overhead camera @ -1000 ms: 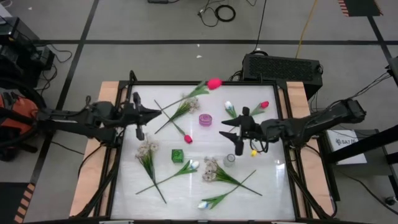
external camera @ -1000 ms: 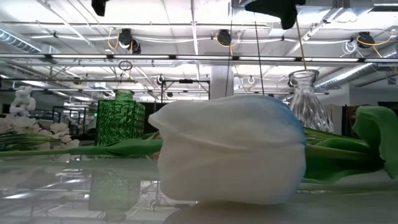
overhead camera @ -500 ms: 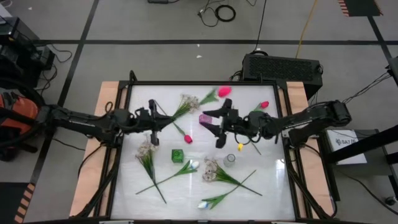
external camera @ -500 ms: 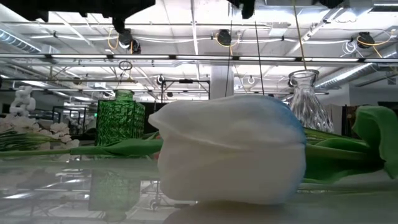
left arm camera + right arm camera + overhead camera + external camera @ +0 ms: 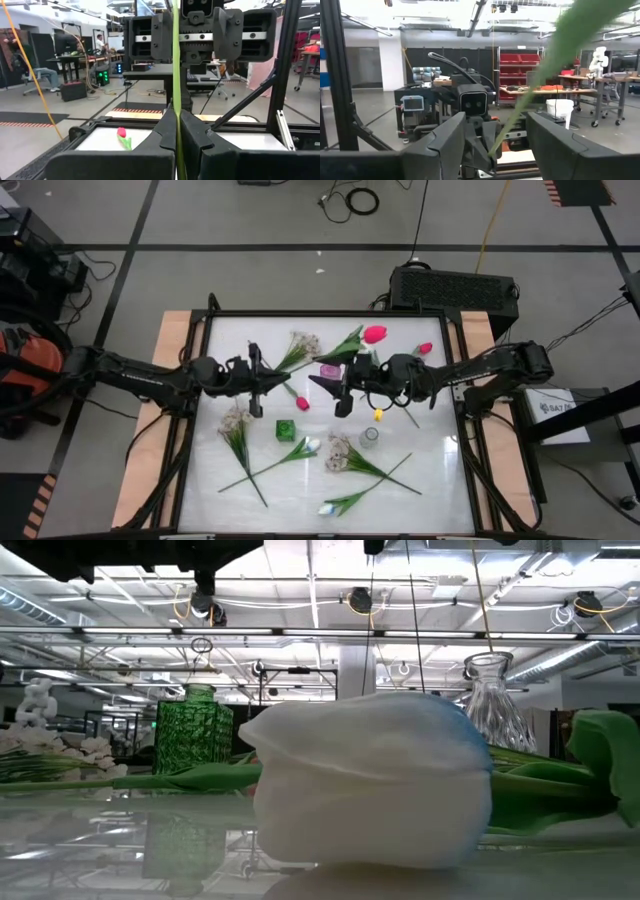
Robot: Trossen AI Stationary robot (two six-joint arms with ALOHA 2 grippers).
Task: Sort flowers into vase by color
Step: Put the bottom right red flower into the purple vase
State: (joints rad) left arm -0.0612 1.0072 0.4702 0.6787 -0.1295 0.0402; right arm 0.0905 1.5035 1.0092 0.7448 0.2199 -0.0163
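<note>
My left gripper (image 5: 281, 377) (image 5: 177, 120) is over the table's middle, shut on the stem of a pink tulip (image 5: 375, 334). My right gripper (image 5: 333, 392) (image 5: 496, 120) faces it, open. Its fingers stand on either side of that stem (image 5: 520, 107) without touching it. A pink-red tulip (image 5: 302, 403), another pink one (image 5: 425, 349), white tulips (image 5: 312, 445) (image 5: 326, 508) and cream sprays (image 5: 236, 420) (image 5: 340, 450) (image 5: 300, 343) lie flat on the table. A green glass vase (image 5: 285, 429) (image 5: 197, 730), a clear vase (image 5: 369, 437) (image 5: 492, 700) and a pink one (image 5: 330, 371) stand upright. My left gripper pinches the pink tulip's thin green stem (image 5: 176, 95) between its two shut fingers, toward the stem's lower end. The fingers come level from the table's left and lie across the stem. The flower is lifted clear, its stem rising from the fingers and leaning toward the right arm.
A small yellow thing (image 5: 380, 415) is on my right arm. A white tulip head (image 5: 370, 780) fills the low view's foreground. A black frame (image 5: 205, 430) rims the white table. People and workbenches show in the room beyond (image 5: 40, 75).
Both grippers have moved toward the table's middle and toward each other, the left rightward and the right leftward. The pink tulip has travelled with the left gripper, its head shifting toward the right and near side. The stem now stands between the right gripper's fingers.
</note>
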